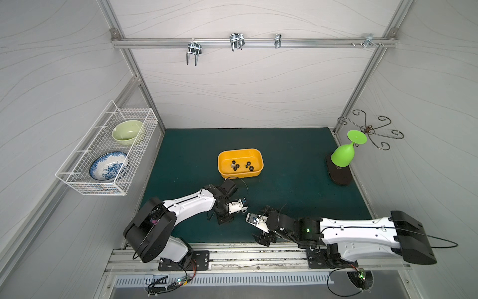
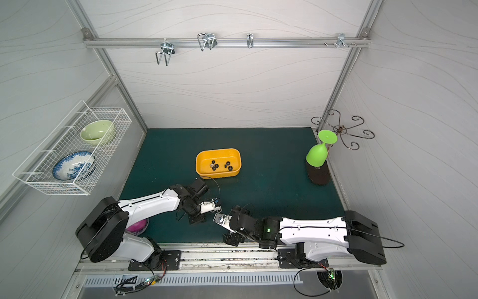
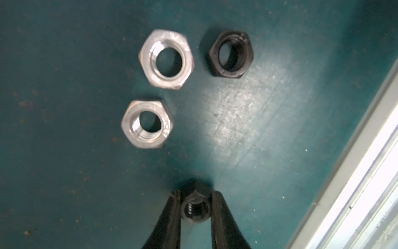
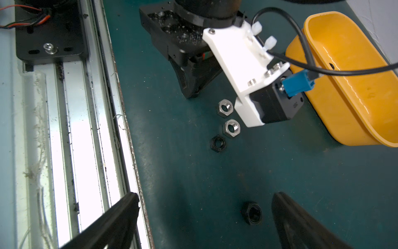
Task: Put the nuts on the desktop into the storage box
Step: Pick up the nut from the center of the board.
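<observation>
Left gripper [image 3: 196, 196] clamped on opposite flats of a small black hexagonal metal nut [image 3: 197, 210] (stiff, light, likely slippery); right gripper [image 4: 204, 207] spread wide.

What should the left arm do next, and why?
Probably lift straight up, then head for the yellow storage box. The left gripper is shut on a black nut down by the desktop, and two silver nuts and a second black nut lie close beside it, so a sideways sweep could knock them.
</observation>
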Available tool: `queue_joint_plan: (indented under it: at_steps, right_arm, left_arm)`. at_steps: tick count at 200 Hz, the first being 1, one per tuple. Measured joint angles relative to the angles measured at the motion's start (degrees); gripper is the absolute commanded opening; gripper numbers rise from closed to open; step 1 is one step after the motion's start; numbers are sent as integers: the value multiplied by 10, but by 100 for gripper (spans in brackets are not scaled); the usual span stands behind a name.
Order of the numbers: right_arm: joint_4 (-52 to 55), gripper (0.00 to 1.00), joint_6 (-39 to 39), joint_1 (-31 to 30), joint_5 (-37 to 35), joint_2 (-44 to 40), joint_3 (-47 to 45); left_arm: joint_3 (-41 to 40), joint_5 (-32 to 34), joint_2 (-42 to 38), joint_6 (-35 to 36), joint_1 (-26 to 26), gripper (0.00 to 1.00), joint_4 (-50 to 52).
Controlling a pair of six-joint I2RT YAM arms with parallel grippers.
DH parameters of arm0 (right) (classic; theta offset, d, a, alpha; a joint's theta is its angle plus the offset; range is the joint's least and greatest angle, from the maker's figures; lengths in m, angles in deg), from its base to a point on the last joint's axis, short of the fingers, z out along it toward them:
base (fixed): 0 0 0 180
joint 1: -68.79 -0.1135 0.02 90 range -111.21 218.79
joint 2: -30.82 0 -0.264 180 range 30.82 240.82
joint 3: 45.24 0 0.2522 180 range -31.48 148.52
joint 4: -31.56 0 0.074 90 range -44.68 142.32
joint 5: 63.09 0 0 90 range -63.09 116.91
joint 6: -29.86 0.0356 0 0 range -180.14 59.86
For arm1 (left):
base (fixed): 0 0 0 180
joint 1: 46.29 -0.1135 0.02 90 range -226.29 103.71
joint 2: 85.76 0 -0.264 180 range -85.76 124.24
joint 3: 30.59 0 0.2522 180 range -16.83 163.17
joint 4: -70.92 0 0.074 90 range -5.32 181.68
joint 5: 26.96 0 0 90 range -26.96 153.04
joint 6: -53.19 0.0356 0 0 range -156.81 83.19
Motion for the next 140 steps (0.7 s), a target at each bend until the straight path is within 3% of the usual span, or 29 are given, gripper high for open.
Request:
queue_joint_plan:
  at_steps: [60, 140]
  right_arm:
    - [-3, 99, 30, 0, -17, -1, 19]
    - [3, 99, 88, 14, -73, 7, 99]
  left_arm:
    - [96, -3, 1, 0, -16, 18, 66]
    - [330, -8, 54, -8, -72, 16, 189]
